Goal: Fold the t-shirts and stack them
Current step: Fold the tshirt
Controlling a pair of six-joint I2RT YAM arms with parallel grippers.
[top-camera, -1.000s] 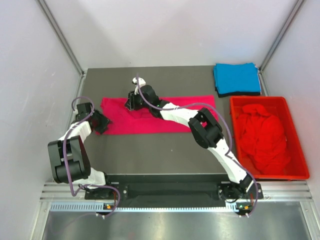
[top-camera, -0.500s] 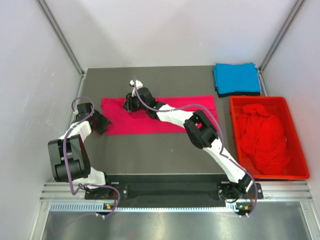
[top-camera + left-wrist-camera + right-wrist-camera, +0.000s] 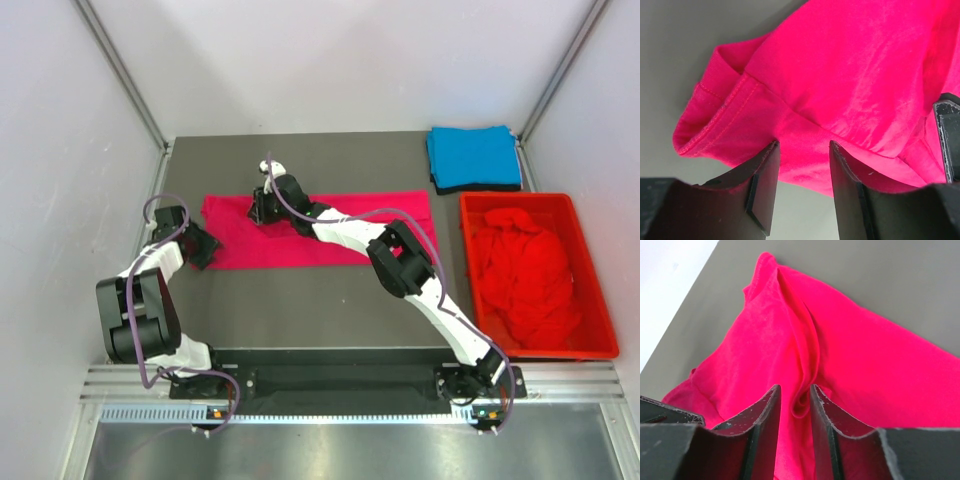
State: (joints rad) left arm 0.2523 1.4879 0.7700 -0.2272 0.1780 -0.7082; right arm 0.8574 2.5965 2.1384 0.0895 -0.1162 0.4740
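The pink t-shirt [image 3: 340, 232] lies as a long folded strip across the middle of the table. My left gripper [image 3: 208, 244] sits at its near left corner, open, with its tips [image 3: 802, 145] just over the hem of the pink t-shirt [image 3: 840, 75]. My right gripper [image 3: 258, 208] is low over the strip's far left part. Its jaws [image 3: 795, 387] stand a narrow gap apart around a raised fold of the pink t-shirt [image 3: 805, 365], not pinching it. A folded blue t-shirt [image 3: 474, 156] rests at the back right. Crumpled red t-shirts [image 3: 525, 275] fill the crate.
The red plastic crate [image 3: 592, 300] stands along the right edge of the table, just in front of the blue t-shirt. Bare grey table [image 3: 300, 300] lies between the pink strip and the arm bases. Frame posts rise at both back corners.
My right gripper has come down a little over the strip, and its jaws have narrowed around the raised fold. The left gripper has not moved.
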